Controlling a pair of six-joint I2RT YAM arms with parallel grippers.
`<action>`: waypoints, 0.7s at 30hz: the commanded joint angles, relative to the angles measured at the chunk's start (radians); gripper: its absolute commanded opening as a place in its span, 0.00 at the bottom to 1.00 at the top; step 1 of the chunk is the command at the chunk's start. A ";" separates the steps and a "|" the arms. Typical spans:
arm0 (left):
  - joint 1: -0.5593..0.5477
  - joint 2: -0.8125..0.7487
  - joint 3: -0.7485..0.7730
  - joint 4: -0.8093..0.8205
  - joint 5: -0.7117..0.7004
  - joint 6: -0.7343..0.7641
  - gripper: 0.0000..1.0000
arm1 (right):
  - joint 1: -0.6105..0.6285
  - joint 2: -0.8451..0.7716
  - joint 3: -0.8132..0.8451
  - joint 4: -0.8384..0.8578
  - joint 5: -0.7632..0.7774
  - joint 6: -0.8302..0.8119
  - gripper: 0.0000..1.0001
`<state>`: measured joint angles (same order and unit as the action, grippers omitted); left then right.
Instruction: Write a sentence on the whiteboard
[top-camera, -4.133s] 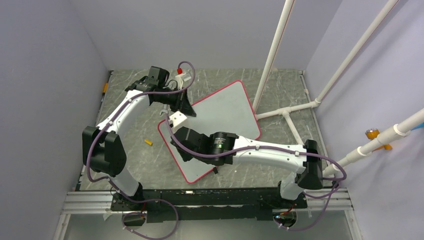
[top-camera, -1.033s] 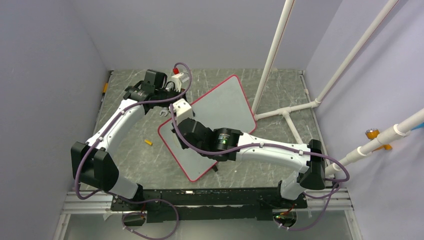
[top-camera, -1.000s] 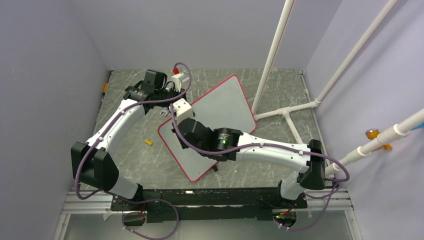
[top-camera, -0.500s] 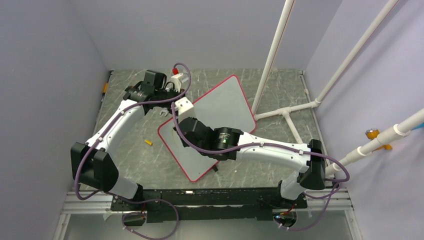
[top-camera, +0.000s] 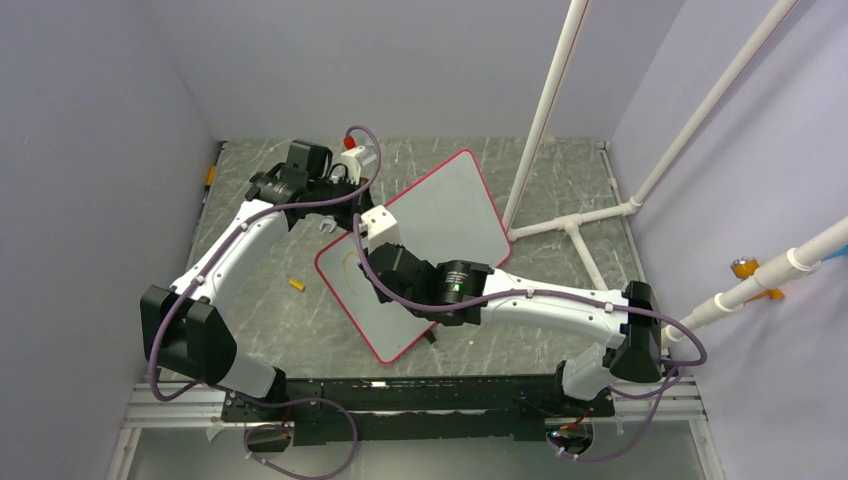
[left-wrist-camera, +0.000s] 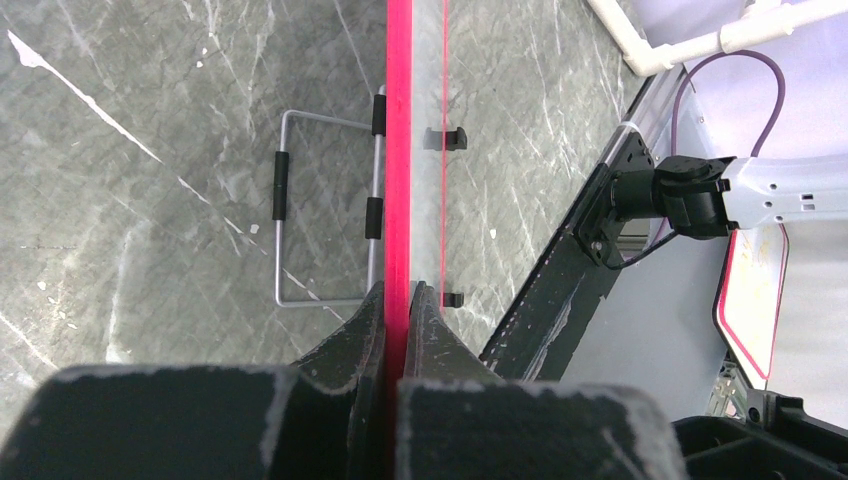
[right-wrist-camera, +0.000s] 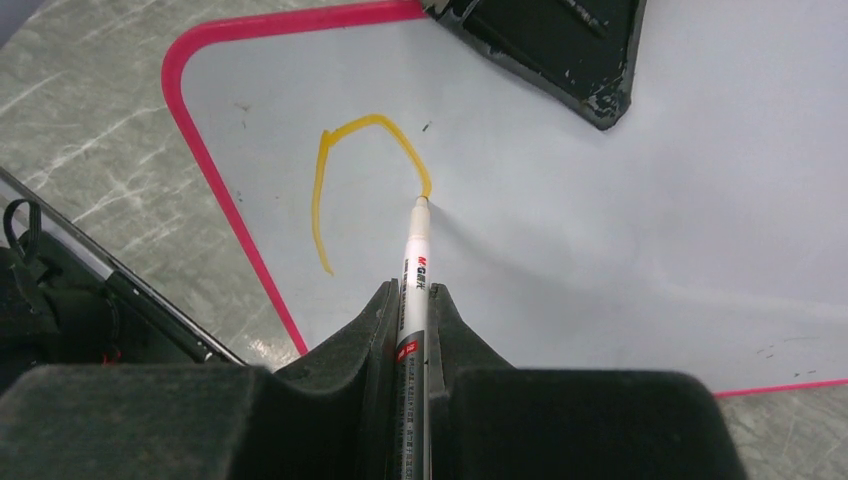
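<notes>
Compared with a second ago, the right arm's wrist sits further along the whiteboard (top-camera: 440, 215), so more of the board's near left part shows in the top view. A curved orange-yellow line is visible there now. The whiteboard is a large flat plate with a smooth pale grey face, a thin red-pink rim and rounded corners. It is held tilted above the grey marble-patterned table (top-camera: 270, 320), its rim pinched tight between the fingers of the left gripper (left-wrist-camera: 398, 300). A bent metal wire stand (left-wrist-camera: 290, 210) with black sleeves shows just beyond these fingers. The right gripper (right-wrist-camera: 412, 300) is closed narrowly around a slim white marker (right-wrist-camera: 417, 250), which points straight ahead of the fingers. Of the sentence (right-wrist-camera: 340, 170) only one thin arch-shaped stroke exists, and the marker tip touches its end.
</notes>
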<state>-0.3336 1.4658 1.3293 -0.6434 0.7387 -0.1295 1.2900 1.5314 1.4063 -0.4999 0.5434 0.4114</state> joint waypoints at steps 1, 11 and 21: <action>0.010 -0.042 -0.001 0.091 -0.206 0.098 0.00 | -0.012 -0.006 -0.017 0.026 -0.081 -0.003 0.00; 0.010 -0.044 -0.002 0.091 -0.204 0.097 0.00 | -0.005 0.019 0.031 0.069 -0.146 -0.024 0.00; 0.010 -0.047 -0.007 0.095 -0.204 0.096 0.00 | -0.003 0.055 0.110 0.089 -0.138 -0.053 0.00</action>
<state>-0.3305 1.4609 1.3281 -0.6437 0.7353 -0.1349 1.2919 1.5585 1.4593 -0.4801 0.3992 0.3820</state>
